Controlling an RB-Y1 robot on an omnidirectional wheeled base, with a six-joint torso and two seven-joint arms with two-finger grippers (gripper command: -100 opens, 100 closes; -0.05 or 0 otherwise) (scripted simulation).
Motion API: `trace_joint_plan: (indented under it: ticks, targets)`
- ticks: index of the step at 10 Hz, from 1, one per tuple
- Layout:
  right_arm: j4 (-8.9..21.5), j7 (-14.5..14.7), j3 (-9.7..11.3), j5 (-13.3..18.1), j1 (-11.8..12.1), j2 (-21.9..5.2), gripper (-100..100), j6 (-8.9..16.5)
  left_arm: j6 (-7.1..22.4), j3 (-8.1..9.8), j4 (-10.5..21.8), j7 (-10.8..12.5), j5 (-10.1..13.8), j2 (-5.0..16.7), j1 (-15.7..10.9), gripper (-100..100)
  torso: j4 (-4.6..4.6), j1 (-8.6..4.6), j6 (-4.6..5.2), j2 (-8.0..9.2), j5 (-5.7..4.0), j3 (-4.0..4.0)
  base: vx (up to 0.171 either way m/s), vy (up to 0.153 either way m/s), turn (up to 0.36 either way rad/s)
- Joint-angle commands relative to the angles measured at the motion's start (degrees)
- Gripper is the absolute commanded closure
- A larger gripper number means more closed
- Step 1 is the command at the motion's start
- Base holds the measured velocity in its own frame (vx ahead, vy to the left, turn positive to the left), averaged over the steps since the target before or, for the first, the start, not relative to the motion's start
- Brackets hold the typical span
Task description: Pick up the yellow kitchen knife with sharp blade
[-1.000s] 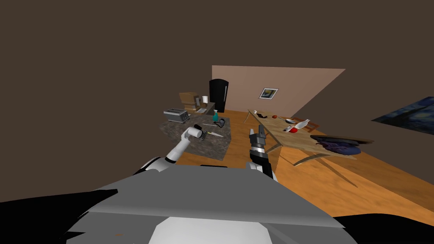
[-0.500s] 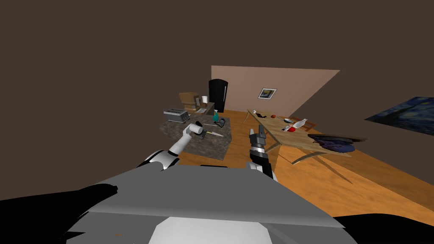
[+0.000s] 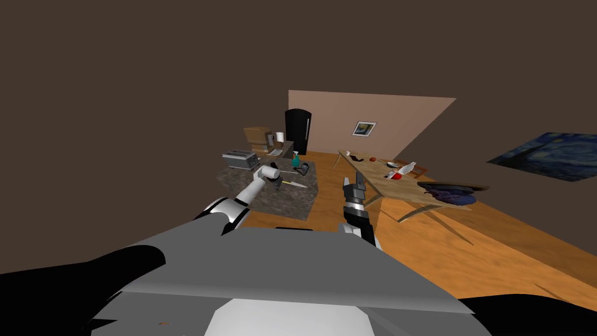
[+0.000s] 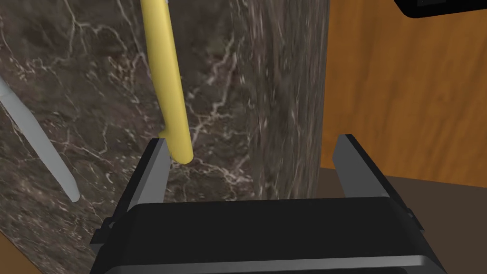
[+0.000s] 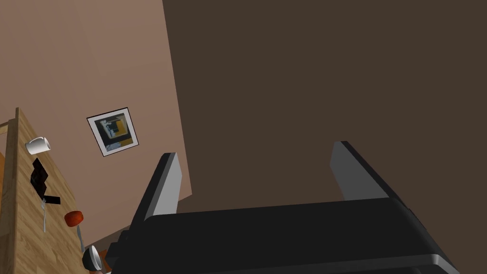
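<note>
1. Over the dark marble bench (image 4: pixel 95 119), the left gripper (image 4: pixel 252 142) hovers with its jaws wide apart and nothing between them.
2. The yellow knife (image 4: pixel 169 81) lies flat on the bench close to its edge. The butt of its handle sits just at the tip of the finger farther from that edge.
3. The handle's long axis runs straight away from the gripper, roughly parallel to the bench's edge, so the jaws would close across it rather than along it.
4. The gap between the jaws is off to one side, over the bench's edge and side face, with the wooden floor (image 4: pixel 404 95) beyond. The likely need is a sideways shift toward the handle, then a short reach forward.
5. A pale grey blade (image 4: pixel 38 138) lies on the bench beside the knife, apart from it.
6. The right gripper (image 5: pixel 256 152) is raised in front of the chest, well apart from the bench, jaws open and empty. The left arm is plainly the nearer.
</note>
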Motion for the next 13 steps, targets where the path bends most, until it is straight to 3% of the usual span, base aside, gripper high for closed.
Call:
trace_joint_plan:
  ticks: [1,5,6,13]
  targets:
    - [0.00,0.00,0.00,0.00,0.00,0.00,0,0.00,1.16,0.07,1.82,0.80,0.06,-0.01,-1.13,-100,0.00,0.00,0.00,0.00,0.00,0.00,0.005,0.008,-0.026]
    - [0.00,0.00,0.00,0.00,0.00,0.00,0,0.00,6.13,1.30,9.29,4.36,0.23,-0.16,-7.03,-100,-0.01,-0.08,0.00,-0.06,-0.02,-0.03,0.018,-0.006,-0.073]
    - [0.00,0.00,0.00,0.00,0.00,0.00,0,0.00,6.13,1.30,9.88,4.36,0.23,-0.16,-7.03,-100,-0.02,-0.10,0.00,-0.09,-0.02,-0.05,0.021,-0.015,-0.029]
    - [0.00,0.00,0.00,0.00,0.01,0.01,0,0.00,12.44,4.40,21.14,9.83,-0.74,-1.47,-13.44,-100,-0.04,-0.22,0.00,-0.16,-0.05,-0.09,0.039,-0.034,-0.083]
